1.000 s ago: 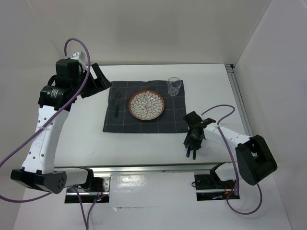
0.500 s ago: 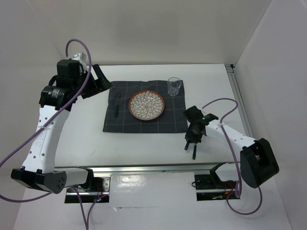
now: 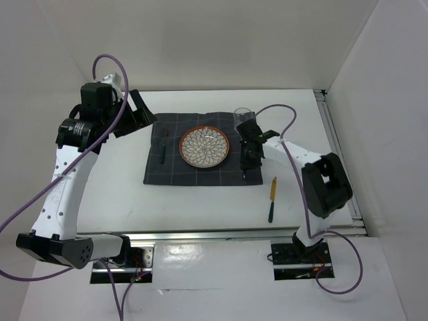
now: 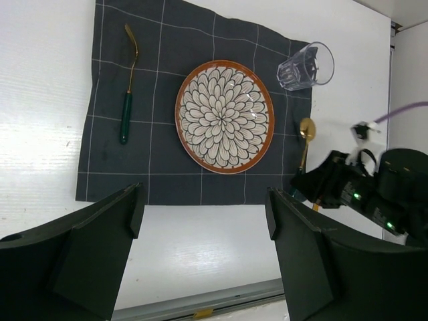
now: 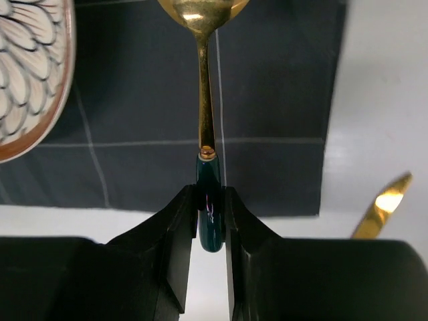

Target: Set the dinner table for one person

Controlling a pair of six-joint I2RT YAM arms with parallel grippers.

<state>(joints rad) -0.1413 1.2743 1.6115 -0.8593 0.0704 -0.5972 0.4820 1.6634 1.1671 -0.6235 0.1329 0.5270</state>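
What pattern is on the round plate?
The round ceramic plate has white flower petals and an orange-brown rim; clearest in the left wrist view.

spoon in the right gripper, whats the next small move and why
Probably lower the spoon and open the jaws. The right gripper is shut on its green handle, and it hangs over the strip of mat just right of the plate, matching the fork on the plate's left. The knife lies on the bare table.
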